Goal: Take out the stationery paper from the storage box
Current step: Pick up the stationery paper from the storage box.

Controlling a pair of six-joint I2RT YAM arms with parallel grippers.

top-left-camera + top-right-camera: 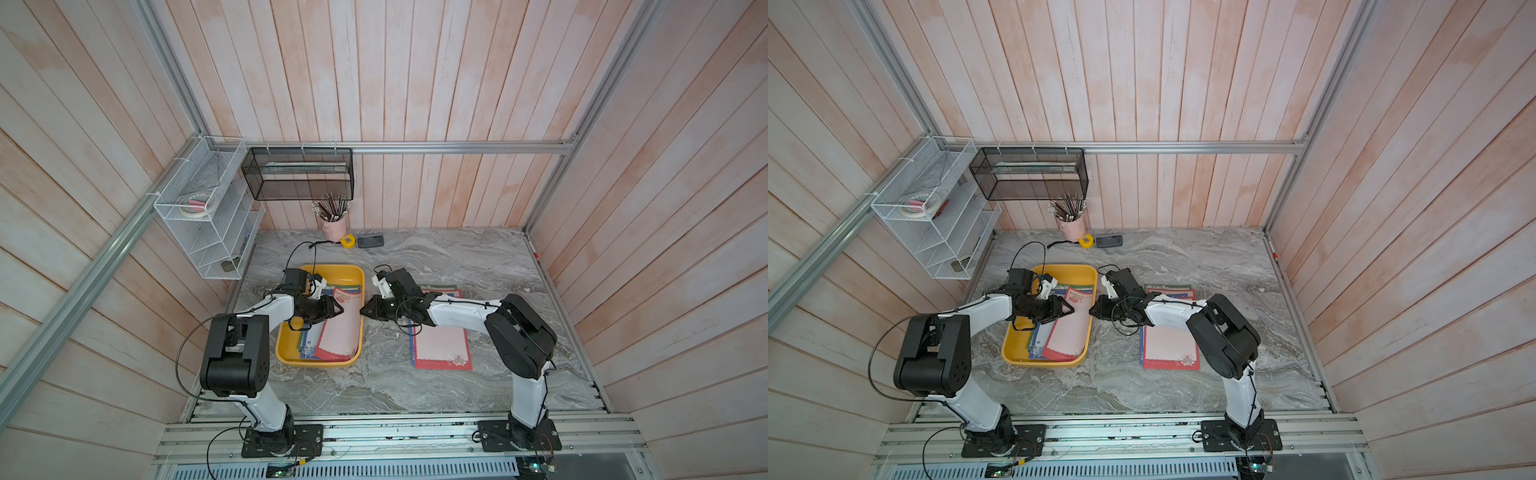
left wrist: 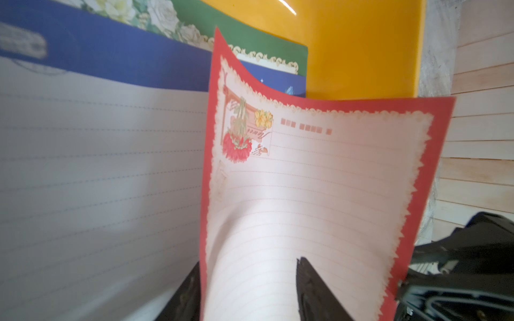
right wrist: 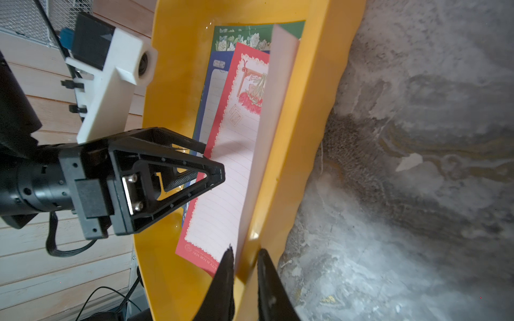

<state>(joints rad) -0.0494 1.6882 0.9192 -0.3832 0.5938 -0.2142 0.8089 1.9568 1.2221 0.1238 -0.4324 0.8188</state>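
Sheet (image 2: 306,194) curls up in the box (image 3: 180,69), left pincer (image 1: 337,309) parted loosely around it; right pincer (image 3: 244,257) straddles box wall, grip unclear.

A white wire rack (image 1: 208,208) on the left wall holds what looks like a roll of tape (image 1: 198,204); a black mesh basket (image 1: 298,174) hangs from the rail (image 1: 457,146) beside it. At the back of the grey marble tabletop (image 1: 457,257) stand a pink cup (image 1: 335,228) of pencils (image 1: 332,207), a yellow tape measure (image 1: 348,241) and a small dark grey device (image 1: 370,240).
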